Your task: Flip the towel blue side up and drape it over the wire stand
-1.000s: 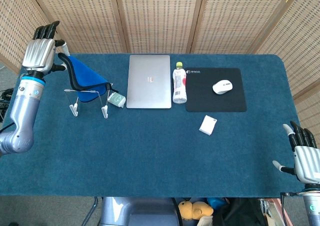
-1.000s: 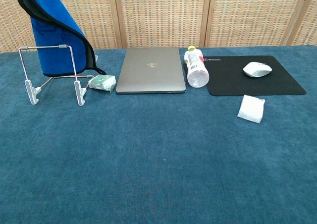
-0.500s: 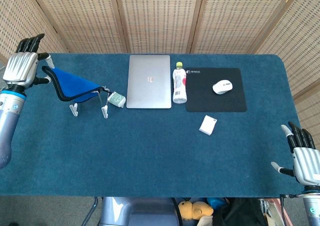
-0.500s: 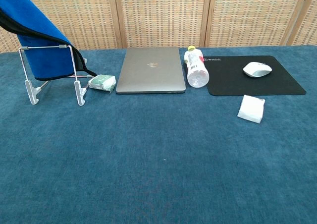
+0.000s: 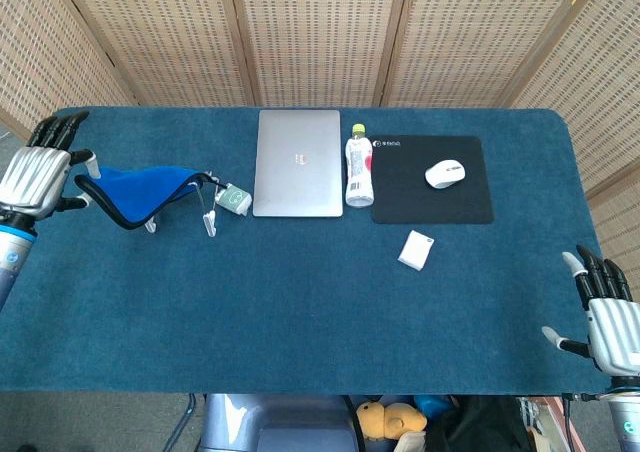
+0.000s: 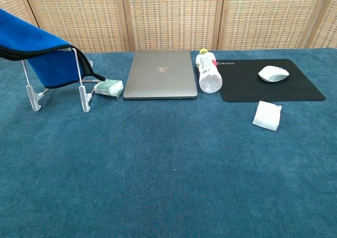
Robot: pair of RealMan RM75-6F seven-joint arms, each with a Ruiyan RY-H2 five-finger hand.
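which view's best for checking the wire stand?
Chest view: the stand shows side-on, both feet and uprights clear under the towel. Head view looks down, so the towel covers most of it; only the feet poke out.

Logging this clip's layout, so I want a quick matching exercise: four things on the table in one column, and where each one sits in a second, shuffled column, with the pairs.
Things:
1. computer mouse
2. towel
3. plastic bottle
4. white packet

Places:
A. lying between the laptop and the mouse pad
B. on the bare table cloth, in front of the mouse pad
C. over the wire stand, one end held by the left hand
D. on the black mouse pad

Pairs: 1-D, 2-C, 3-A, 4-B
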